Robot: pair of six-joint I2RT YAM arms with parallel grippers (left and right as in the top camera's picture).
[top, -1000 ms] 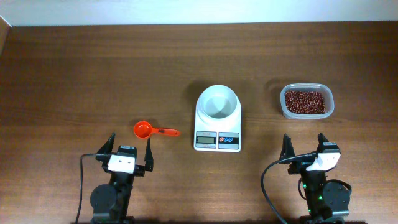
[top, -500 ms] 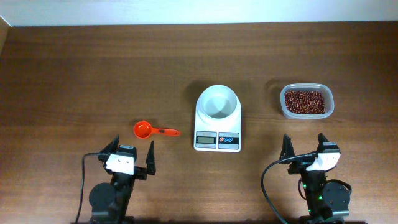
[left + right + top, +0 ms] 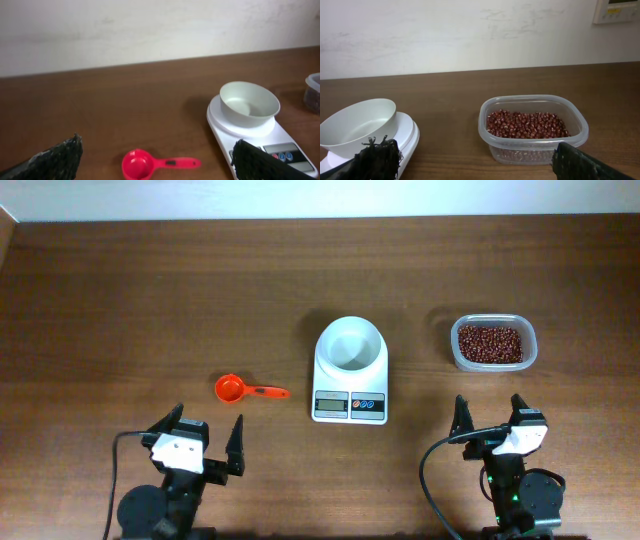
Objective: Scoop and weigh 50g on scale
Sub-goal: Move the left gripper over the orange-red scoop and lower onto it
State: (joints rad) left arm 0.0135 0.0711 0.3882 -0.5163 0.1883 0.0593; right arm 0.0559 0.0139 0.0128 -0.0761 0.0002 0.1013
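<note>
L hand (image 3: pixel 206 423) wide open, empty, skewed twd scale (image 3: pixel 350 370); R hand (image 3: pixel 489 410) wide open, empty, straight.

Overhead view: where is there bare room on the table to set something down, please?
Bare table: the far strip behind the white digital scale, and left of the orange plastic scoop. Tighter gaps flank the scale, toward scoop and clear plastic bean tub.
</note>
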